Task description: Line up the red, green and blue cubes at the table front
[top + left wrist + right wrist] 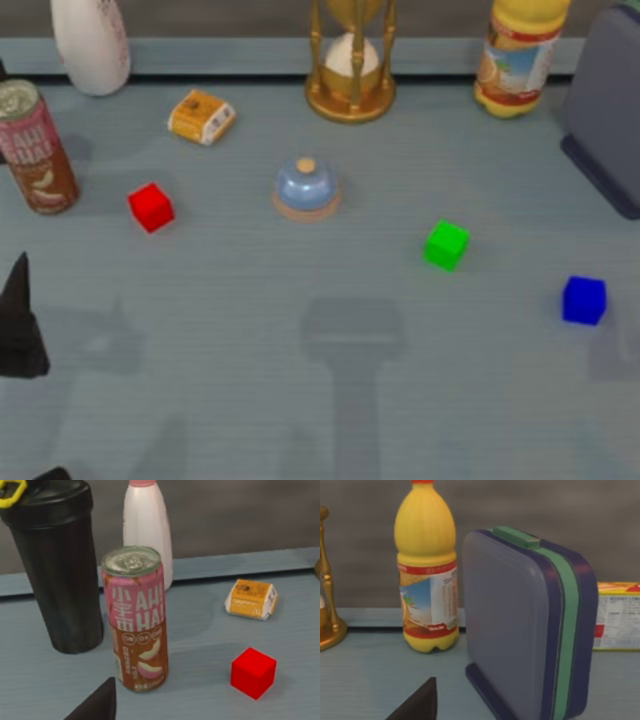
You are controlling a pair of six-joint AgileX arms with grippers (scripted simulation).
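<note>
On the grey-blue table (250, 400) the red cube (151, 207) lies at mid-left, beside a drink can; the left wrist view also shows the red cube (253, 672). The green cube (446, 244) rests right of centre. Near the right edge is the blue cube (584, 299). My left gripper (35, 415) hovers at the left edge, nearer the front than the red cube, open and empty; one dark finger (100, 702) shows in its wrist view. My right gripper is outside the top view; its wrist view shows one finger (420, 702) with nothing held.
Along the back stand a white bottle (92, 40), a pink-brown can (35, 148), an orange-and-white packet (201, 117), a gold hourglass (351, 60), a yellow bottle (518, 55) and a dark blue lunchbox (605, 110). A blue bell (307, 188) sits centrally. A black shaker (55, 565) stands by the can.
</note>
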